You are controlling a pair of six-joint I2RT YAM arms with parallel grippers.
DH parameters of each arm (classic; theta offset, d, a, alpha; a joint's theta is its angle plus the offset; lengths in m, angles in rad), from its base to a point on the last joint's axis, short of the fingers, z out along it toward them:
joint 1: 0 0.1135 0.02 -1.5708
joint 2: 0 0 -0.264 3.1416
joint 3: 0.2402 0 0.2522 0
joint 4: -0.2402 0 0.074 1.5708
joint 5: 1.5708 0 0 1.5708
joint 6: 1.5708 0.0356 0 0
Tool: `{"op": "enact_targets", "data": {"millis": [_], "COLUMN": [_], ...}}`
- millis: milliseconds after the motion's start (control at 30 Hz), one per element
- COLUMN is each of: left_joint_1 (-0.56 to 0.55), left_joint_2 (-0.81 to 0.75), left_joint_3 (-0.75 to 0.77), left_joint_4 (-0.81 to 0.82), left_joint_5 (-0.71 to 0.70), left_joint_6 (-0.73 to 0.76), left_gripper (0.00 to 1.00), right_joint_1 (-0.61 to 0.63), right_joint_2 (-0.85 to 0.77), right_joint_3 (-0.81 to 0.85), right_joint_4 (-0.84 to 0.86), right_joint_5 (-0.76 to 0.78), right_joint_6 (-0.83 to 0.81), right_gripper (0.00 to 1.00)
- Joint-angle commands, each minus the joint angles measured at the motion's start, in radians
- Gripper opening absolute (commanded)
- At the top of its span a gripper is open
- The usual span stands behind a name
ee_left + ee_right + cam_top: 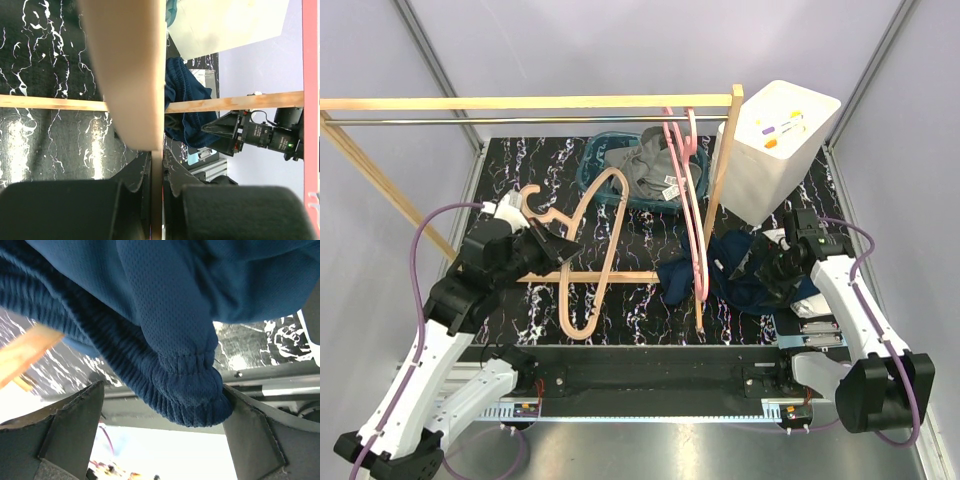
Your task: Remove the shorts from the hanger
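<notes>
Right gripper (772, 268) is hanging wide open around the waistband of the navy shorts (730, 282) by the pink hanger (698, 230) (left gripper (555, 248) is pinching the tan hanger (610, 210)), so it should be biting deep before pulling.

Overhead, rear: the wooden top rail (520, 102) and metal rod (520, 121) span the bench (515, 165) and bar straight descent along that line.

Right rear: closed by the white box (775, 150), just beside the wooden upright (723, 170).

Centre rear: taken up by the teal basket (603, 160).

Centre: the pink hanger (696, 250) hangs from the rod towards the base bar (630, 273), dividing centre from right.

Centre-left: the wooden hanger (617, 225), clamped in the left end effector (558, 243), lies across this lane.

Right front: the navy shorts (745, 280) fill the gap between the spread fingers (75, 425) of the right end effector (772, 268).

Far left: open marbled surface lies between the diagonal brace (380, 180) and the wooden hanger.
</notes>
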Motion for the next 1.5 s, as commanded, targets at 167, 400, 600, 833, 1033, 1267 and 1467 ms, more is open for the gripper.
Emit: {"op": "enact_targets", "data": {"millis": [167,400,600,833,1033,1267,1467], "left_joint_1": [0.000,0.000,0.000,0.001,0.001,0.001,0.000], "left_joint_2": [-0.063,-0.096,-0.110,-0.133,-0.167,-0.155,-0.121], "left_joint_3": [-0.024,-0.031,-0.027,-0.005,-0.008,0.007,0.056], "left_joint_4": [0.010,-0.004,-0.016,-0.053,-0.074,-0.074,-0.074], "left_joint_5": [0.039,0.051,0.042,0.028,0.011,0.001,-0.016], "left_joint_6": [0.004,-0.005,-0.008,-0.005,-0.013,0.004,0.030], "left_gripper": [0.00,0.00,0.00,0.00,0.00,0.00,0.00], "right_joint_1": [0.002,0.067,0.285,0.301,0.310,0.309,0.307], "right_joint_2": [0.101,0.216,0.383,0.604,0.515,0.388,0.218], "right_joint_3": [0.019,0.036,0.076,0.081,-0.011,0.010,0.153], "right_joint_4": [0.183,0.315,0.298,0.364,0.462,0.415,0.273], "right_joint_5": [0.237,0.408,0.613,0.489,0.454,0.406,0.487], "right_joint_6": [0.089,0.114,0.238,0.145,0.108,0.049,0.057], "right_gripper": [1.00,1.00,1.00,0.82,0.52,0.00,0.00]}}
